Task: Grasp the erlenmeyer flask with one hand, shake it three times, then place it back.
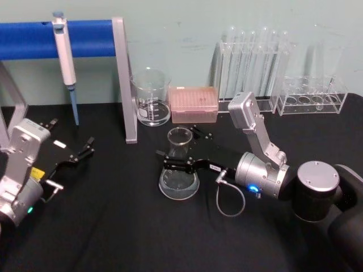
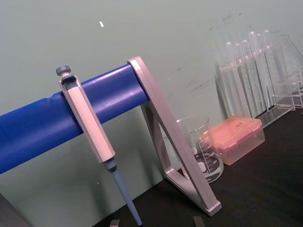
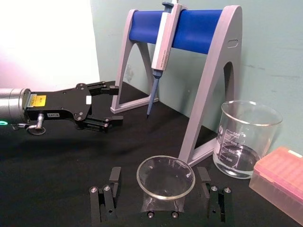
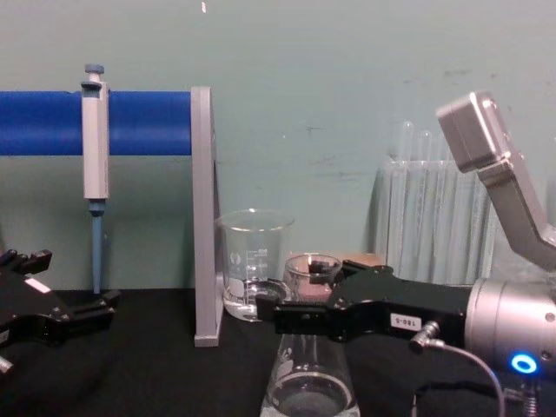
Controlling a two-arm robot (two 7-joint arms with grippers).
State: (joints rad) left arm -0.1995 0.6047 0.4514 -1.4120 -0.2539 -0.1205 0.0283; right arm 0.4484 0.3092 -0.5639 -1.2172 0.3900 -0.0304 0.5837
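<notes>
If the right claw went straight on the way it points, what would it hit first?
The erlenmeyer flask: its neck sits between the open jaws of the right gripper, seemingly untouched, so the gripper's body would probably push it.

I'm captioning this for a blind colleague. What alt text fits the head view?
The right black gripper straddles the neck of a clear glass conical flask standing on the black table, its jaws open. The left black gripper is open at the left, below a blue pipette stand.

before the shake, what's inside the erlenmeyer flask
A little clear liquid in the base of the erlenmeyer flask. The right end effector crosses its neck in chest view, hiding the inside there.
</notes>
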